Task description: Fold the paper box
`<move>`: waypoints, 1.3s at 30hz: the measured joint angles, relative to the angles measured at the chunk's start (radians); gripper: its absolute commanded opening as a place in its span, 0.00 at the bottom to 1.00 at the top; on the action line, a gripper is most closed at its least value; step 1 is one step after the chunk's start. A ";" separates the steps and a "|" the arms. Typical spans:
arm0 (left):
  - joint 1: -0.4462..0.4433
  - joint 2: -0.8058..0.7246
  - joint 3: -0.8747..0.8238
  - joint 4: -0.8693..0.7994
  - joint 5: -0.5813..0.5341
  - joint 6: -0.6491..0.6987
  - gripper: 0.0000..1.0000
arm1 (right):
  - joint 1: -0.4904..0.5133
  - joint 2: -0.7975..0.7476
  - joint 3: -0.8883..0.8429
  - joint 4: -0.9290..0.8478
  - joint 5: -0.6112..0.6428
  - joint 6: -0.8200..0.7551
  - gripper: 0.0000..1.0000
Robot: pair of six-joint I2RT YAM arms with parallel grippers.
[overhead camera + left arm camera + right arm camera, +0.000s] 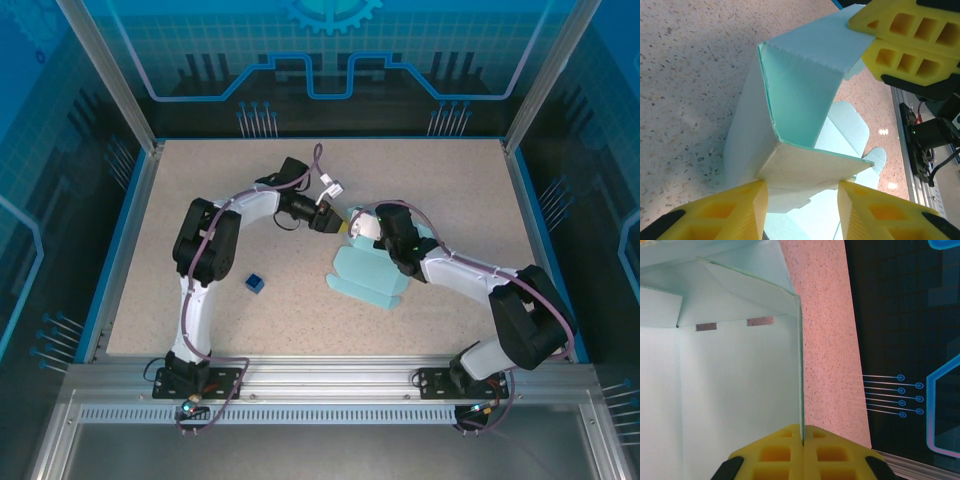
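Note:
The paper box [366, 277] is pale light-blue card, partly folded, lying right of the table's centre with one end lifted. In the left wrist view a folded, creased section of the box [800, 95] stands upright. My left gripper [802, 187] is part open at a cream-faced panel of it, both yellow fingertips apart. My right gripper [802, 432] is shut on the thin edge of an upright panel [735, 380]. From the left wrist, the right gripper [862, 37] pinches the box's far flap. From above, both grippers [337, 222] [352, 225] meet over the box's far end.
A tiny dark blue cube [254, 284] lies on the speckled table [230, 190] left of the box, near the left arm. Blue rails and clear walls border the table. The box's flat flaps [855, 130] spread on the table under the lifted part.

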 measured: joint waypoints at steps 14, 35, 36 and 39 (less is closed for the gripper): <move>0.009 0.000 -0.009 0.095 -0.003 -0.090 0.57 | -0.012 0.000 0.000 -0.002 -0.001 0.012 0.00; -0.004 0.000 -0.055 0.232 0.027 -0.170 0.75 | -0.012 0.000 0.013 -0.029 -0.008 0.038 0.00; -0.008 0.000 -0.055 0.238 0.029 -0.170 0.74 | -0.012 0.000 0.013 -0.029 -0.008 0.038 0.00; -0.012 0.000 -0.060 0.263 0.035 -0.174 0.72 | -0.012 0.000 0.013 -0.030 -0.008 0.042 0.00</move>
